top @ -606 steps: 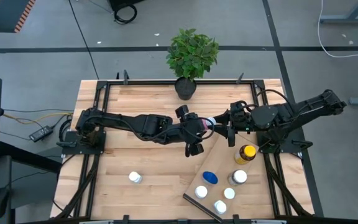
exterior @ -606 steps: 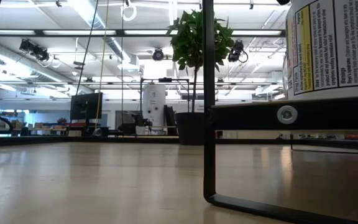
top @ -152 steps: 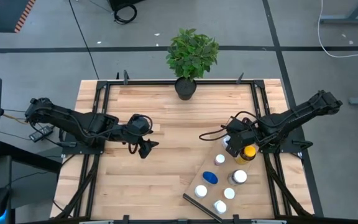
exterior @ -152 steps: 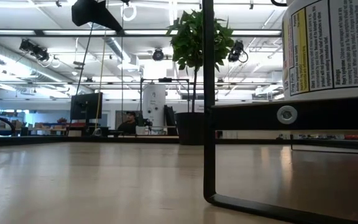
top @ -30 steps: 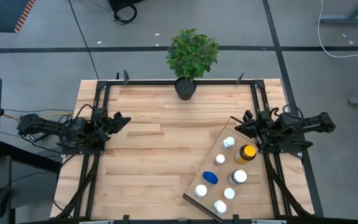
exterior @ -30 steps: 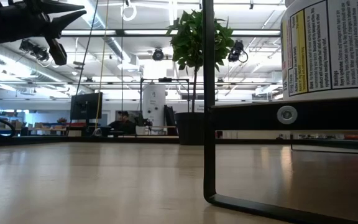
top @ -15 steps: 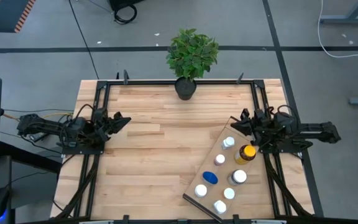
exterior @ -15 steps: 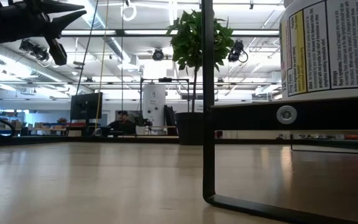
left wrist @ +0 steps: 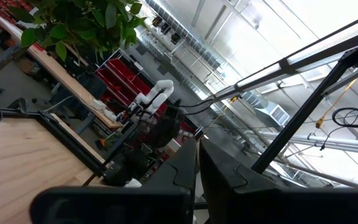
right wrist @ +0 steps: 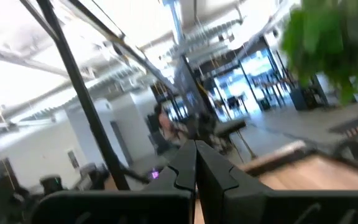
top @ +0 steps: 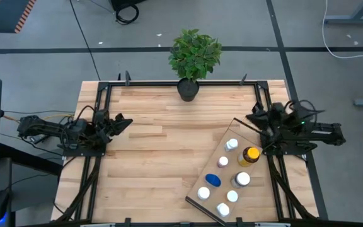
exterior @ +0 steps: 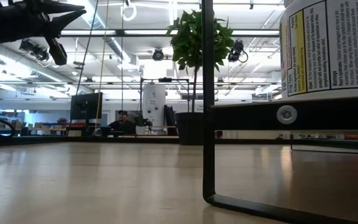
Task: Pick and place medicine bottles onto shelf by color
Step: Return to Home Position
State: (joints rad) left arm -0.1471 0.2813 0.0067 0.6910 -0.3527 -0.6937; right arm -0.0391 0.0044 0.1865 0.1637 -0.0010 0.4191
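Arms folded at opposite tabletop (top: 169, 145) edges. Left hand (top: 122, 120) pinched closed, empty; right hand (top: 254, 117) likewise. Medicine bottle (exterior: 328, 46) label print too small to be read.

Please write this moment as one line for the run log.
left gripper: shut, folded at left edge of table | right gripper: shut, folded at right edge | medicine bottles: all on shelf
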